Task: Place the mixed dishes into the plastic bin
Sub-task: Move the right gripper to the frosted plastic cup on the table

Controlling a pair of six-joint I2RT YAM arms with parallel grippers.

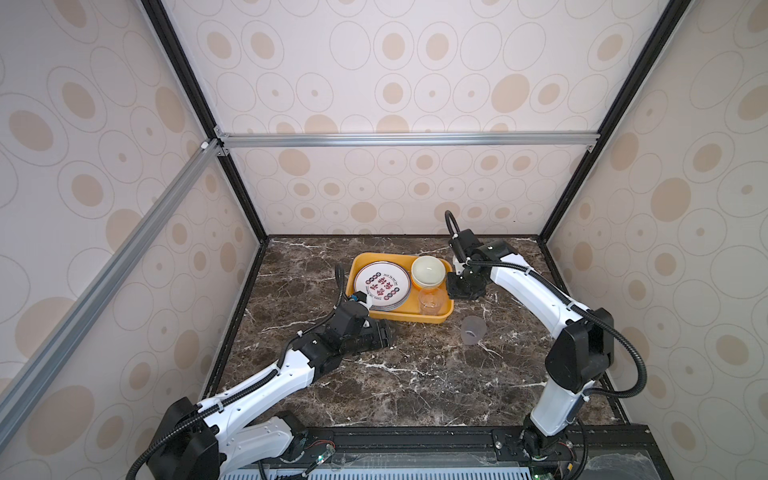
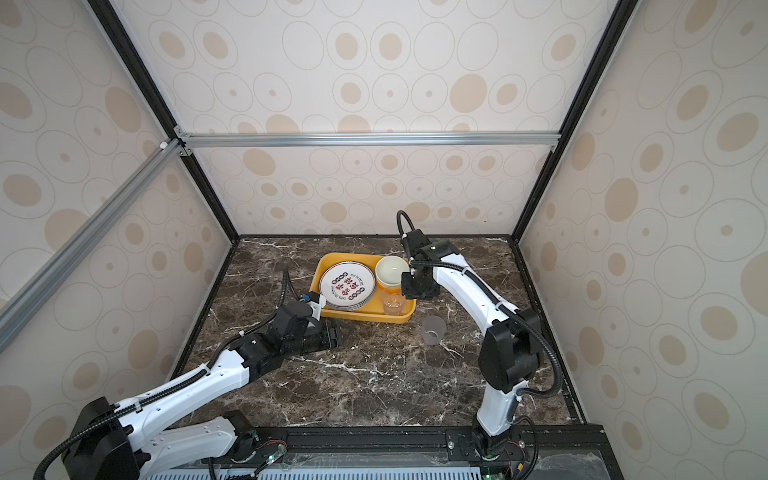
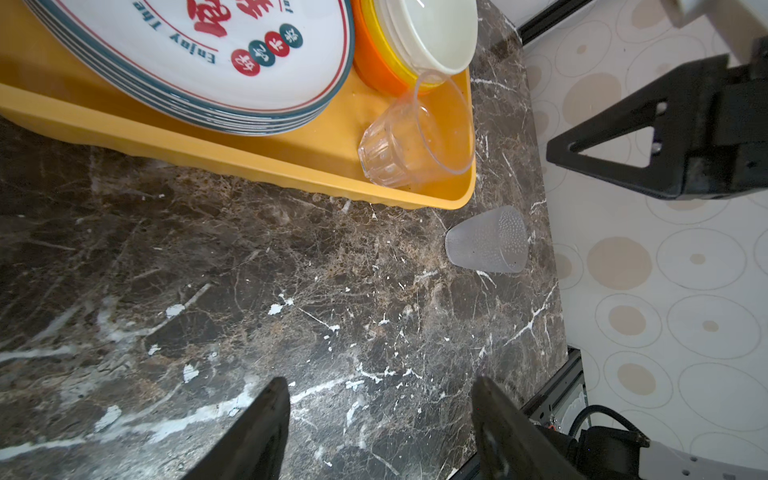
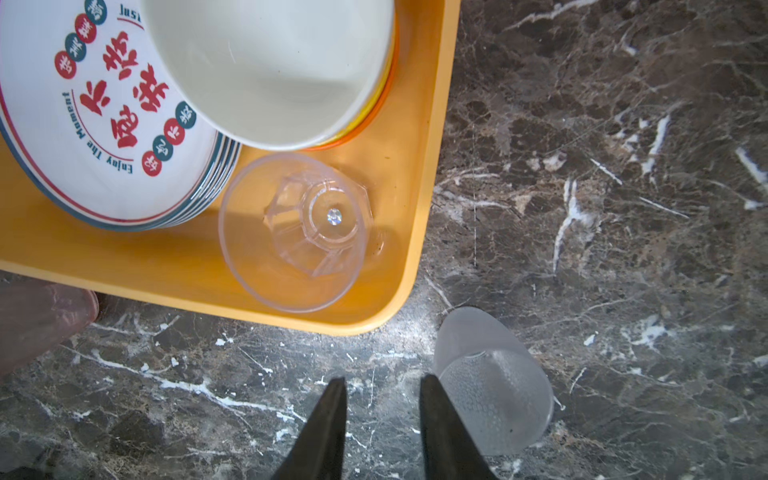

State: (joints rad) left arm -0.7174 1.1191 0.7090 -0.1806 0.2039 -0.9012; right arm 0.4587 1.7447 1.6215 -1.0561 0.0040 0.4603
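Observation:
The mustard-yellow plastic bin [image 1: 415,319] holds a stack of white plates [image 1: 382,282] with red characters. Beside them in the bin sit nested bowls, an off-white bowl [image 1: 428,270] on top, and a clear cup [image 4: 291,232] stands in its near right corner. A greyish frosted cup [image 1: 473,329] stands on the table just outside that corner. My right gripper [image 4: 382,382] hangs above the table by the bin's right side, open and empty, with the frosted cup [image 4: 498,395] beside one finger. My left gripper [image 3: 380,384] hangs above the table in front of the bin, open and empty.
The dark marble table [image 1: 415,386] ends at patterned walls on three sides and a black rail at the front. A blurred pinkish shape [image 4: 37,324] shows by the bin's near edge in the right wrist view; I cannot tell what it is.

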